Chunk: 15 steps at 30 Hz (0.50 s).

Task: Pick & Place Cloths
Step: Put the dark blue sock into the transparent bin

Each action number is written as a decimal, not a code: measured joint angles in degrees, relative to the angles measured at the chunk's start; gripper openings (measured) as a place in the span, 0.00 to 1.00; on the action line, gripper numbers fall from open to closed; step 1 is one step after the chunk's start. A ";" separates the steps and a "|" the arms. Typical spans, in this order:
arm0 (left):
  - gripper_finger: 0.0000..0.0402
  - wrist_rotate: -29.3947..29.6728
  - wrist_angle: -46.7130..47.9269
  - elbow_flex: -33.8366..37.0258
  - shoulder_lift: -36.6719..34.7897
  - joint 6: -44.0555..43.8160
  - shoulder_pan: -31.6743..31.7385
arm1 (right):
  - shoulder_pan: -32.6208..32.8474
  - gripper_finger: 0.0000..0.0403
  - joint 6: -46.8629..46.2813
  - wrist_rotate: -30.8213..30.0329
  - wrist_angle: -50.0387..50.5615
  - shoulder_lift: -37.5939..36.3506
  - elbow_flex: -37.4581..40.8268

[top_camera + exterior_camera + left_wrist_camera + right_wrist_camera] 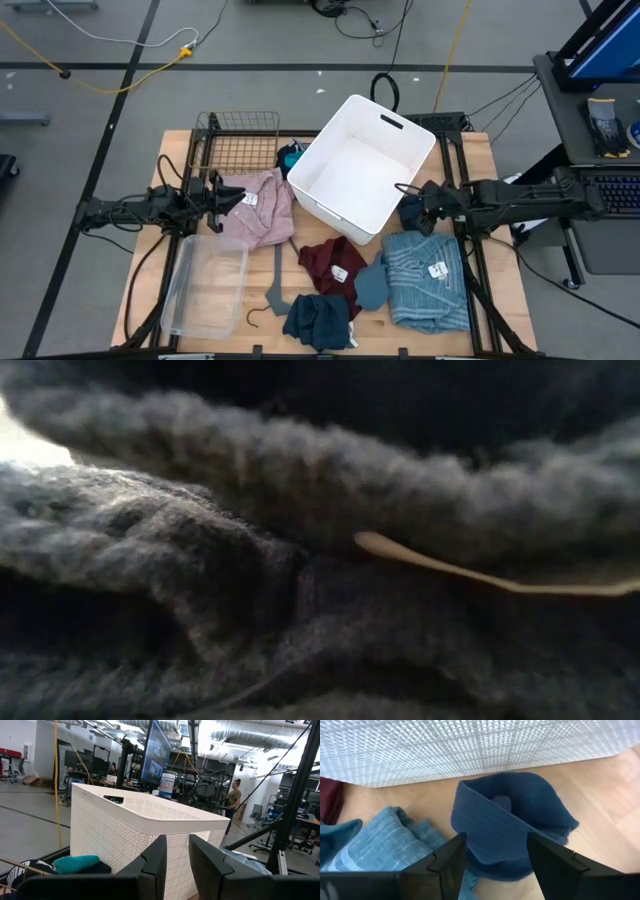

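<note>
You see right gripper (496, 851) fingers half open, poised over navy cloth (512, 815) lying on worktop beside white bin (362, 167), toward right edge. Left gripper (236, 197) fingers nearly closed, holding nothing, above pink cloth (262, 212) near left edge.

Pink (258, 208), maroon (330, 262), light-blue (428, 278) and, seemingly, navy (507, 817) cloths lie crumpled.
</note>
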<state>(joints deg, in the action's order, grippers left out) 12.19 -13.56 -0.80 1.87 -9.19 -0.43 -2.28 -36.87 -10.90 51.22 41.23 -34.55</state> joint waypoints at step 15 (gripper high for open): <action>0.20 -0.01 0.00 -0.02 0.00 0.00 0.02 | 0.02 0.49 -6.59 0.29 -7.14 0.00 7.57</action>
<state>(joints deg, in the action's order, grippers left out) 12.17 -13.56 -0.82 1.87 -9.19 -0.40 -2.26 -43.46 -10.60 44.07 41.23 -26.97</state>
